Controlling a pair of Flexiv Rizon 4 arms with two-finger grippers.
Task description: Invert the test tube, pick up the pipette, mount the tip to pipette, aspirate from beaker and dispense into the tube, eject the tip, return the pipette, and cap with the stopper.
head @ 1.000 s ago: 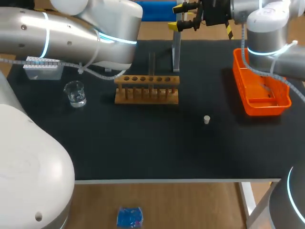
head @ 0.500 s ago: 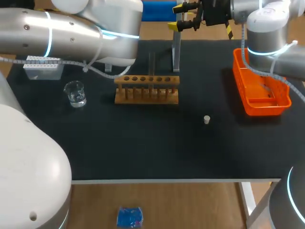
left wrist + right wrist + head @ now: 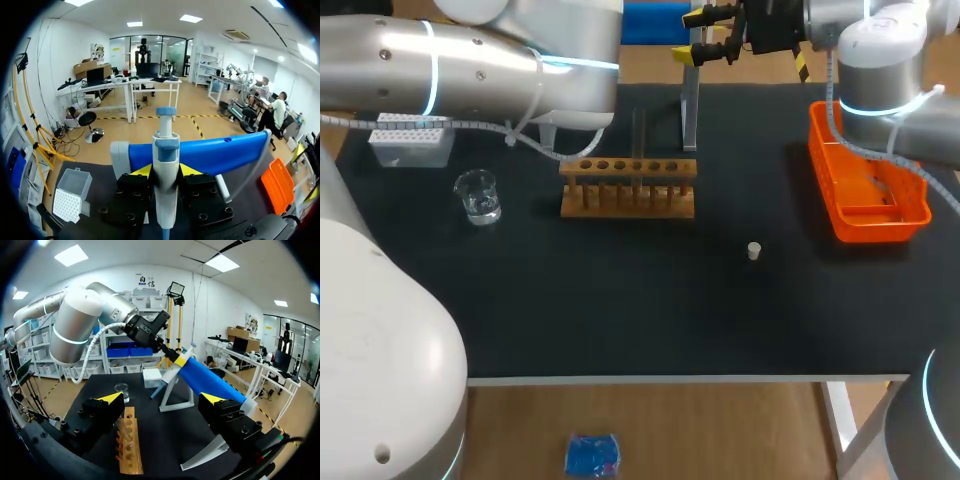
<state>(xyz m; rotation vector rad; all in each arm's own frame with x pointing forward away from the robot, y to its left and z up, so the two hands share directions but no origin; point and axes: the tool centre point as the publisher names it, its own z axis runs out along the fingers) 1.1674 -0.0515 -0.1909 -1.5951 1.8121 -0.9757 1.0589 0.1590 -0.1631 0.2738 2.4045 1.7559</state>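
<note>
White-and-blue plastic pipette (image 3: pixel 166 145) clenched in left gripper (image 3: pixel 166 170) beside the grey metal stand (image 3: pixel 690 110) at the table's far edge, right gripper (image 3: pixel 162 398) spread empty; may snag the stand lifting off, or slip askew.

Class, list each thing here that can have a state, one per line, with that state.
Left gripper: shut on the pipette.
Right gripper: open, empty.
Test tube: upright in the rack.
Stopper: loose on the table.
Beaker: upright, holding clear liquid.
</note>
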